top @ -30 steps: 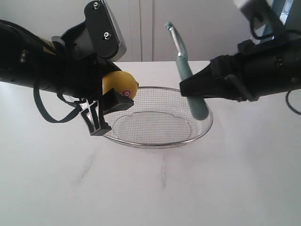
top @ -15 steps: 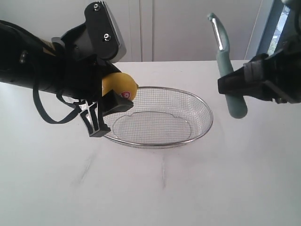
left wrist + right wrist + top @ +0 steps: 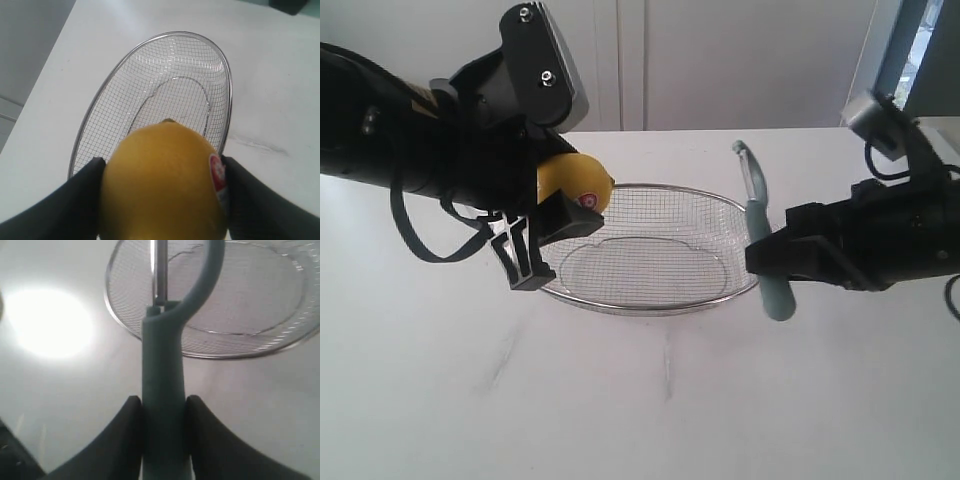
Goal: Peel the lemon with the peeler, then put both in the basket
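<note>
Left gripper had the lemon clamped, one black finger pressed on each side of it. It was a plump, round fruit, and the skin that showed was smooth, unbroken yellow. A little red-and-white sticker sat on its side, right by one finger. A small nub stuck out at the end that faced the basket. The lemon hung in the air by the basket's left rim as the exterior view showed it.

Over on the other side, the right gripper was closed on the peeler, its two dark fingers squeezing the pale teal handle low down. The peeler stood nearly upright (tilted just a touch), metal blade head at the top and the rounded butt of the handle poking out below the grip. It was just beside the basket's right rim, and the handle crossed in front of that rim in the exterior view.

The basket itself, shallow oval silver mesh with a thick rim, sat on the white table between the two arms, and lemon and peeler were well apart.
</note>
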You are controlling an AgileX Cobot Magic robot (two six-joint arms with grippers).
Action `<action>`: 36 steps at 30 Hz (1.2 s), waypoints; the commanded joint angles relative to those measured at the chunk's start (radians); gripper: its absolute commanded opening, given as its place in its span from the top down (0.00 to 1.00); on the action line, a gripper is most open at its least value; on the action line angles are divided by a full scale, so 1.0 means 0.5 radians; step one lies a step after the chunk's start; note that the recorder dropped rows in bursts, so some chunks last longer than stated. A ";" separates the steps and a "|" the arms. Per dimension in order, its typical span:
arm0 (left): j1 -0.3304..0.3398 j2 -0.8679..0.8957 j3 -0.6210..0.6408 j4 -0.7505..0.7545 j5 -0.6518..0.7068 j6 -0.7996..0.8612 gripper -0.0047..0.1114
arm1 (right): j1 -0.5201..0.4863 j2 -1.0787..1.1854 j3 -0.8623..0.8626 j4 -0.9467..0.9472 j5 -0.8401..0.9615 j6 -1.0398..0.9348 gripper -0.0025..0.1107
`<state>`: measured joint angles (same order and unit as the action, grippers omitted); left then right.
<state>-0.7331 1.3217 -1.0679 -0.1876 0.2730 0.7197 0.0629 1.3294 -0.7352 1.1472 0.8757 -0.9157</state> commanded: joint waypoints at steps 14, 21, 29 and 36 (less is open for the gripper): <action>-0.014 -0.010 0.002 -0.011 -0.036 -0.017 0.96 | 0.304 0.493 0.031 0.768 0.361 -0.601 0.98; -0.014 -0.010 0.002 -0.023 -0.036 -0.017 0.96 | 0.456 0.547 0.031 0.911 0.352 -0.676 0.98; -0.014 -0.010 0.002 -0.023 -0.031 -0.024 0.96 | 0.495 0.555 0.031 1.117 0.424 -0.725 0.98; -0.014 -0.010 0.002 -0.023 -0.028 -0.024 0.96 | 0.491 0.555 0.031 1.138 0.417 -0.725 0.98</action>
<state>-0.7331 1.3217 -1.0679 -0.1876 0.2626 0.7157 0.3079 1.6086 -0.7244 1.6955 1.0691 -1.2634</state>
